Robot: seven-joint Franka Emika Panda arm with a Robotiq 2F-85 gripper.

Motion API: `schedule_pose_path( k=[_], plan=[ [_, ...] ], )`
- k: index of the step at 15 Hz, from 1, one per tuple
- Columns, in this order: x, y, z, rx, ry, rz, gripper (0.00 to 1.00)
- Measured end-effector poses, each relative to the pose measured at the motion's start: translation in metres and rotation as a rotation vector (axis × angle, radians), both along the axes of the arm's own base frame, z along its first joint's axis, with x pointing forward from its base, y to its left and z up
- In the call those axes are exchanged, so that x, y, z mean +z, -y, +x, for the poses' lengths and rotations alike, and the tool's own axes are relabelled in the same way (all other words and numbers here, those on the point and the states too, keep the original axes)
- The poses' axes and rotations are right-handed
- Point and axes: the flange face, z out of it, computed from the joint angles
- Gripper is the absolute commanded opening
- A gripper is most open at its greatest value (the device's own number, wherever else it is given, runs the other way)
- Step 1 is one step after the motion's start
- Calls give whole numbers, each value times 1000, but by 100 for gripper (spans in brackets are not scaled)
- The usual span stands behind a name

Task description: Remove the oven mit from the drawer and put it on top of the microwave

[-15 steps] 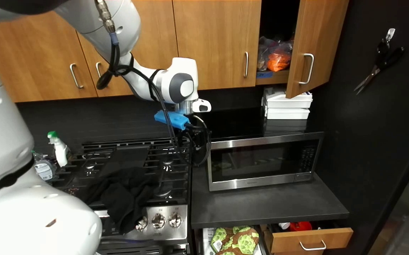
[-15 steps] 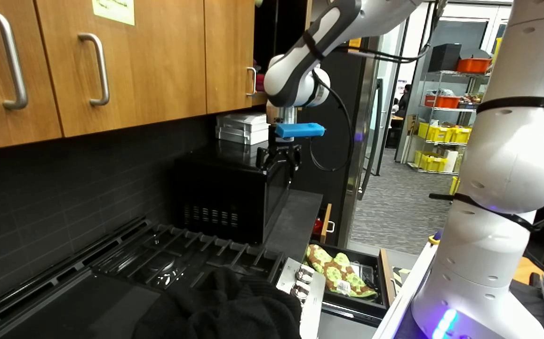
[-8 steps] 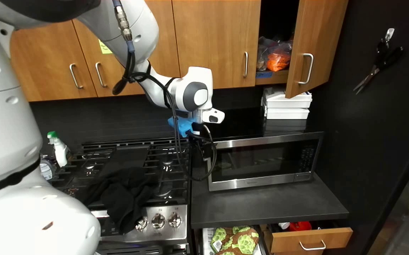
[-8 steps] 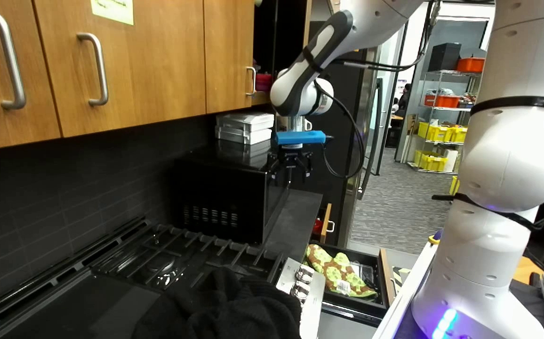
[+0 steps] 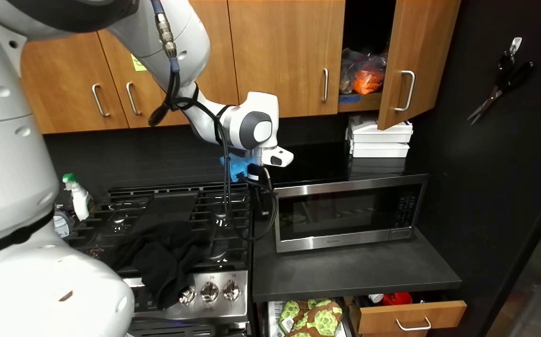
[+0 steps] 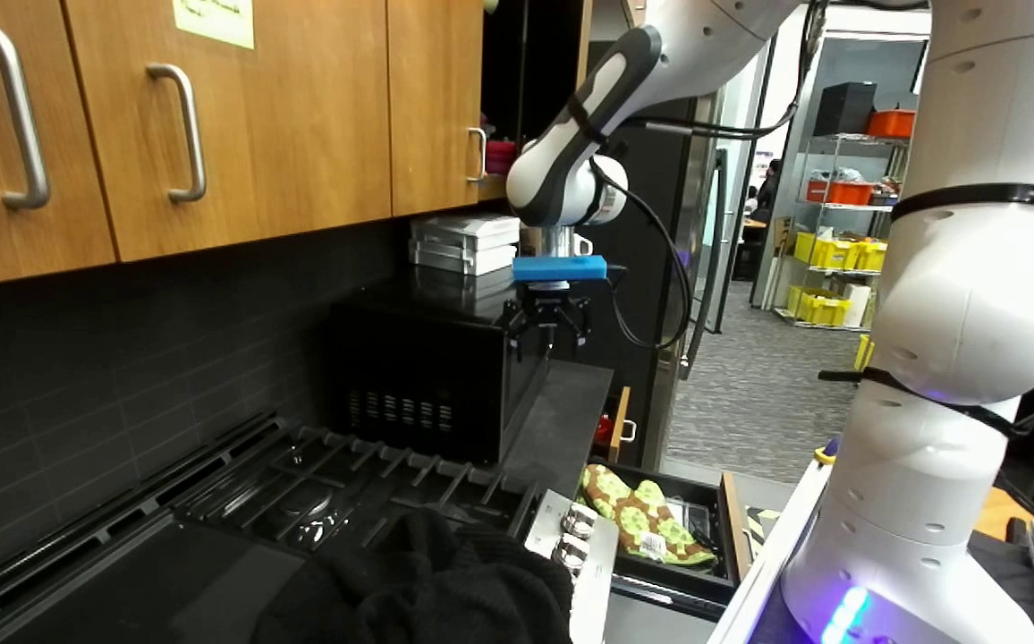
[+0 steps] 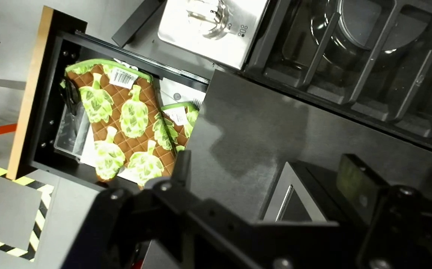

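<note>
A boxy steel-framed microwave [image 5: 340,215] stands on a flat charcoal worktop [image 5: 345,270], grey carpet [image 6: 732,402] beyond; black jointed fingers [image 7: 360,185], wide apart, grip nothing.

A kitchen corner, by its fittings: in both exterior views a gas stove [image 5: 172,208] with steel knobs [image 5: 209,291], a microwave [image 5: 345,213] on a dark worktop [image 5: 354,271], and wooden cabinets [image 5: 284,56] above. A tiled wall [image 6: 168,376] runs behind the stove, and below the worktop a pulled-out drawer [image 6: 735,528] holds a patterned mitt [image 6: 642,519]. A spray bottle [image 5: 80,200] is near the stove. In an exterior view the wider room looks like a lab or workshop, though which cannot be told: beyond the cabinets lie grey carpet [image 6: 736,385] and a wire rack [image 6: 848,207] of yellow bins [image 6: 825,251]. A robot arm [image 6: 964,295] stands near the stove, and the wrist view shows black-and-yellow tape [image 7: 39,220] near the drawer.
</note>
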Motion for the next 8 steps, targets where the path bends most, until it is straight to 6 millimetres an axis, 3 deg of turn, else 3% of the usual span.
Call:
schedule_pose_path(
  k=[5,8],
  plan=[
    [6,3,6,-8,-11,-24,100],
    [-6,26,0,-69,-40,-31,100]
  ],
)
